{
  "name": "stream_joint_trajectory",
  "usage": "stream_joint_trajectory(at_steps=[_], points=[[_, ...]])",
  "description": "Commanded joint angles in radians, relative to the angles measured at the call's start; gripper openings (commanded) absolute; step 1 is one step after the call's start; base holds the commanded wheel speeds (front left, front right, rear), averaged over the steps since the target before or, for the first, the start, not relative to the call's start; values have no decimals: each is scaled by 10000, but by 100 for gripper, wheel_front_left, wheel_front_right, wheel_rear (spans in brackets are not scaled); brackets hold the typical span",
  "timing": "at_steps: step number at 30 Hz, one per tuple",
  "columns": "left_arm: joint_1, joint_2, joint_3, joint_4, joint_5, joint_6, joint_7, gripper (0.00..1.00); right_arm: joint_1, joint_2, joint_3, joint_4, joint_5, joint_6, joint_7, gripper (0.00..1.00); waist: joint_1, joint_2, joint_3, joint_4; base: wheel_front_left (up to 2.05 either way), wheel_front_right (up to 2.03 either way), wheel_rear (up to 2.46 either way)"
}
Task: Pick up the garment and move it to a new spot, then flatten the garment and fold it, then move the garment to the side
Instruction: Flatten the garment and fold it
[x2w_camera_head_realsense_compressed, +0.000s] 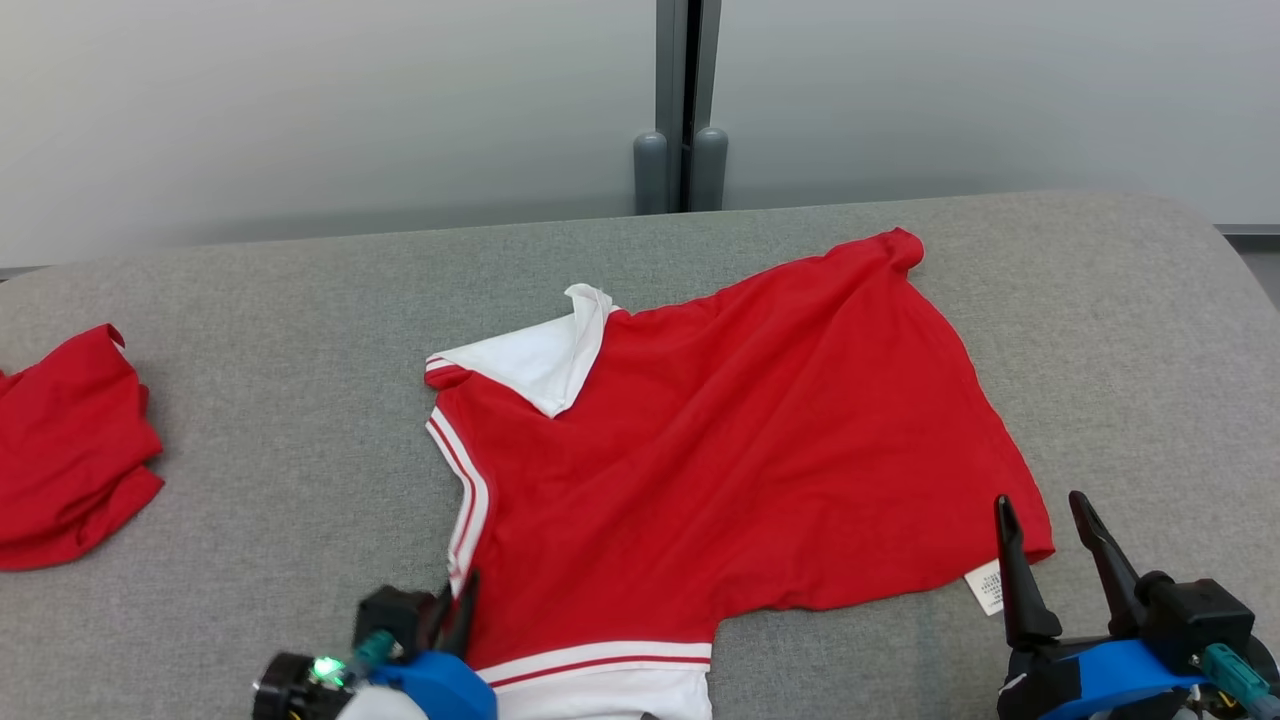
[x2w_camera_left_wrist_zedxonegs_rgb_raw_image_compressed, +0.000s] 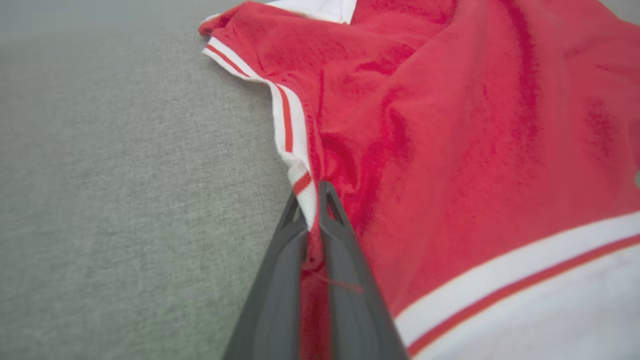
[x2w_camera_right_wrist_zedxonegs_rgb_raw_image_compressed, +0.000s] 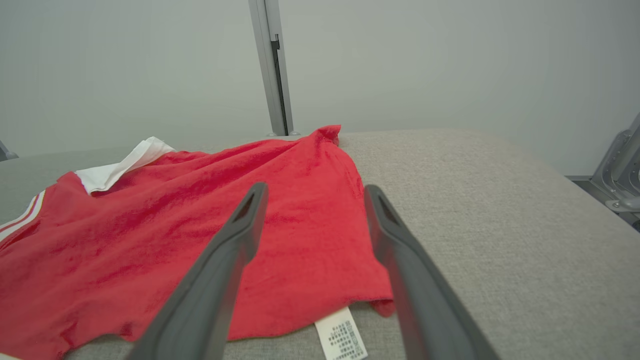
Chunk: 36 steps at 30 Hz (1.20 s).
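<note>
A red garment (x2w_camera_head_realsense_compressed: 750, 450) with a white collar and white-striped trim lies spread on the grey padded table (x2w_camera_head_realsense_compressed: 280, 330). At the garment's near left corner my left gripper (x2w_camera_head_realsense_compressed: 458, 592) is shut on the striped neckline edge. The left wrist view shows the white-and-red trim pinched between the fingers of the left gripper (x2w_camera_left_wrist_zedxonegs_rgb_raw_image_compressed: 312, 200), with the garment (x2w_camera_left_wrist_zedxonegs_rgb_raw_image_compressed: 475, 125) stretching away to the right. My right gripper (x2w_camera_head_realsense_compressed: 1042, 503) stands open at the near right hem corner, just above the cloth. In the right wrist view the right gripper (x2w_camera_right_wrist_zedxonegs_rgb_raw_image_compressed: 315, 189) has nothing between its fingers, and the garment (x2w_camera_right_wrist_zedxonegs_rgb_raw_image_compressed: 200, 225) lies beneath.
A second crumpled red cloth (x2w_camera_head_realsense_compressed: 70, 450) sits at the table's far left edge. A white care label (x2w_camera_head_realsense_compressed: 985, 587) sticks out from the hem by my right gripper. A grey post (x2w_camera_head_realsense_compressed: 680, 100) rises behind the table against a pale wall.
</note>
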Motion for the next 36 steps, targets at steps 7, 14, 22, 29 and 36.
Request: stream_joint_trajectory(at_steps=[7,14,22,29,36], points=[[-994,688,748,-365,-471,229,-464,0,-198,-49,-183,149,-32,1,-99,100,0,-2,104,-5,0,0,0],[-1716,1236,1155,-146,-694,314,-645,0,-324,-90,-436,459,-138,1,-174,100,0,-2,251,-251,0,0,0],[-2061,1292,1223,481,-853,296,-793,100,-285,-52,-442,729,-116,1,-251,100,0,-2,337,-386,0,0,0],[-1129,1023,1674,-1426,-809,602,-840,100,-304,-35,-529,767,-21,1,-301,100,0,-2,190,-90,0,0,0],[398,532,2182,-4378,-415,638,-836,100,-230,-22,-415,554,-88,1,-332,100,0,-2,-200,246,0,0,0]])
